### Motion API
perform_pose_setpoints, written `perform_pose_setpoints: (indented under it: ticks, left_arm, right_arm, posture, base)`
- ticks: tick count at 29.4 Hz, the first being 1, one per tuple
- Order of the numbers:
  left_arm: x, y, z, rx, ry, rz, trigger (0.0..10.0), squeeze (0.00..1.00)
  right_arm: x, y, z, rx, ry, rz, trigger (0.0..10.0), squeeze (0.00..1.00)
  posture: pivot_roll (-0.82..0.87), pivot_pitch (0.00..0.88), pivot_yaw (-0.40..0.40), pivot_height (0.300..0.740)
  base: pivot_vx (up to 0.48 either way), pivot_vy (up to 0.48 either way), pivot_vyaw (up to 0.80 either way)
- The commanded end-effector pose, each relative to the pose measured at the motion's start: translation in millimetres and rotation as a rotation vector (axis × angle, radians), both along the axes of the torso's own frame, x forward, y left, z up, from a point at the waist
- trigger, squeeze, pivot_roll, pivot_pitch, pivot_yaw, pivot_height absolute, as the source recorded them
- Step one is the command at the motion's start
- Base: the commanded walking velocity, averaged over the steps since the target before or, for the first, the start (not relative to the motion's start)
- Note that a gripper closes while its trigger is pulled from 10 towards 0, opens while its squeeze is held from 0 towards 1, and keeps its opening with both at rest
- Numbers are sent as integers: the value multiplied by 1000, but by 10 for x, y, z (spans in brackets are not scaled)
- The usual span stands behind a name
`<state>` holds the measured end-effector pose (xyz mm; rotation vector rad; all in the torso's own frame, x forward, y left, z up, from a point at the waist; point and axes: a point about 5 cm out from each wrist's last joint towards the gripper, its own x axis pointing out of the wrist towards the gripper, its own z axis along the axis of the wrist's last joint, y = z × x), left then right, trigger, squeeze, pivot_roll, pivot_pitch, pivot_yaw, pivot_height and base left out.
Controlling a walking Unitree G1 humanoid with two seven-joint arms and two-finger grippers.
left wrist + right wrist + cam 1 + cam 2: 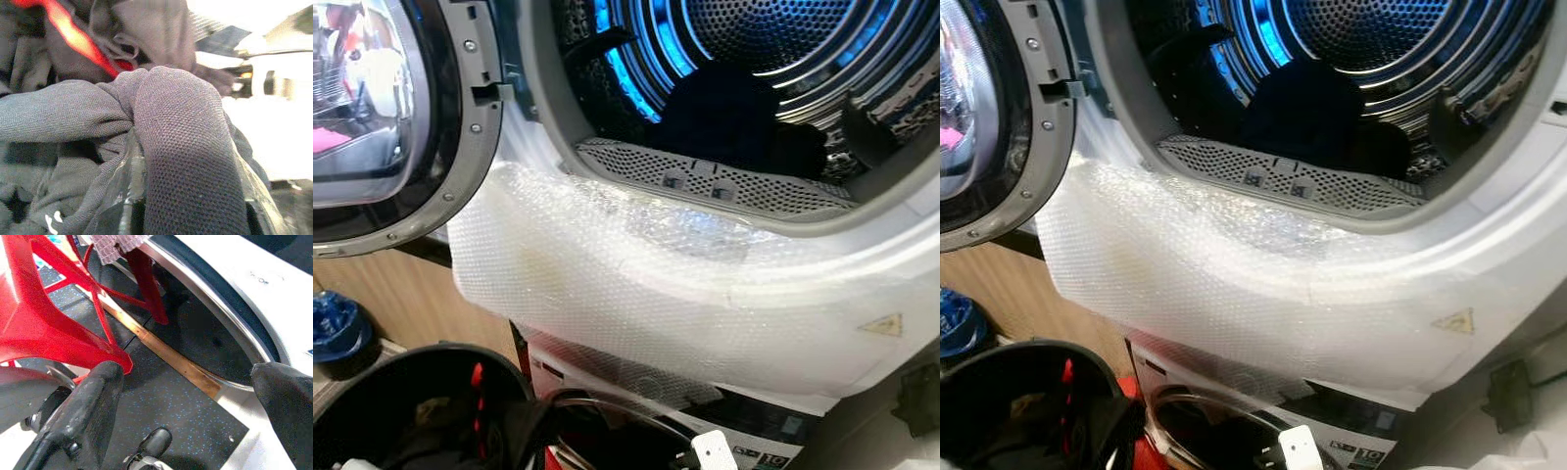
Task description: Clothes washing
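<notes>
Up front in the left eye view: one open drum [744, 88], lit blue, one dark garment [724, 122] already lying inside at the bottom. One door [401, 117] swung open to the left. Bubble wrap [636, 284] is draped over the lower rim. Below sits one black basket [421, 392] with dark clothes and a red bit; a second machine [705, 416] sits under the first.

Right eye view: same scene, nothing extra to count.

Left wrist view: left gripper [190, 161] buried in grey cloth [68, 110]; the fingers show on both sides of a thick fold, but cannot tell if they are clenched or released. Probably down in the basket, grabbing a garment.

Right wrist view: right gripper [186, 401] released, two fingers [83, 406] wide apart, holding nothing, hanging near the floor [166, 396] beside a red frame [54, 318] and the lower machine's front.

Step, as judged: loading, pick from basket. Next move calls for a firm pinch on the cloth, lift clear of the basket rim, then carry up over the bubble wrap into the drum.
</notes>
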<state>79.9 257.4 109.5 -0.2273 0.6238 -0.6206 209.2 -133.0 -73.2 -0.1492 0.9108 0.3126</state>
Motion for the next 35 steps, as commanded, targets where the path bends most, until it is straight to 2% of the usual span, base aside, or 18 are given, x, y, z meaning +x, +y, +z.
perform_pose_setpoints:
  ticks: [1,4,6,11,12,15,20,22,23,25,27,28,30,33,34,35]
  left_arm:
    - [-23,-54,125,-65,-31,-60,0,0]
    - [-128,-30,275,-103,-46,-97,0,0]
    - [-183,8,431,-135,-103,-103,0,0]
    - [-202,32,563,-155,-170,-94,0,0]
    - [-184,24,661,-194,-239,-86,0,0]
    - [-151,-1,806,-232,-326,-101,0,0]
    - [-28,-222,1193,-335,-505,-258,0,0]
    - [7,-302,1347,-357,-558,-342,0,0]
    - [47,-353,1507,-384,-611,-426,0,0]
    - [72,-362,1574,-394,-632,-458,0,0]
    - [155,-356,1717,-415,-681,-513,0,0]
    - [242,-363,1802,-422,-706,-561,0,0]
    - [318,-385,1853,-419,-713,-604,0,0]
    - [461,-476,1931,-352,-711,-731,0,0]
    - [608,-560,2031,-315,-744,-803,0,0]
    - [674,-594,2081,-297,-763,-834,0,0]
  right_arm:
    - [11,7,4,4,9,0,10000,0]
    - [20,17,10,8,8,7,10000,0]
    - [29,28,15,11,9,15,10000,0]
    - [38,38,21,14,8,21,10000,0]
    - [41,43,23,16,9,26,10000,0]
    - [47,40,26,15,8,29,10000,0]
    - [61,46,35,12,8,43,10000,0]
    - [70,46,40,11,6,44,10000,0]
    - [75,51,43,11,4,47,10000,0]
    - [79,55,45,11,3,47,10000,0]
    - [92,65,53,15,-1,43,10000,0]
    - [97,75,56,17,-3,41,10000,0]
    - [98,81,57,21,-4,34,10000,0]
    - [100,79,58,27,-6,16,10000,0]
    - [85,73,48,26,-3,12,10000,0]
    - [78,72,45,26,-2,10,10000,0]
  posture:
    - [465,0,-62,740]
    - [476,0,-66,740]
    - [487,0,-72,740]
    - [498,0,-81,740]
    - [502,0,-86,740]
    - [508,0,-91,740]
    - [518,0,-101,740]
    - [523,0,-104,740]
    - [520,0,-102,740]
    - [519,0,-100,740]
    - [513,0,-96,740]
    - [504,0,-93,740]
    - [500,0,-91,740]
    - [482,0,-88,740]
    - [470,0,-84,740]
    - [452,0,-75,740]
  base:
    - [0,0,0]
    - [0,0,0]
    - [0,0,0]
    - [0,0,0]
    - [0,0,0]
    - [0,0,0]
    - [0,0,0]
    - [0,0,0]
    - [0,0,0]
    - [0,0,0]
    - [0,0,0]
    - [0,0,0]
    - [0,0,0]
    - [0,0,0]
    - [0,0,0]
    - [0,0,0]
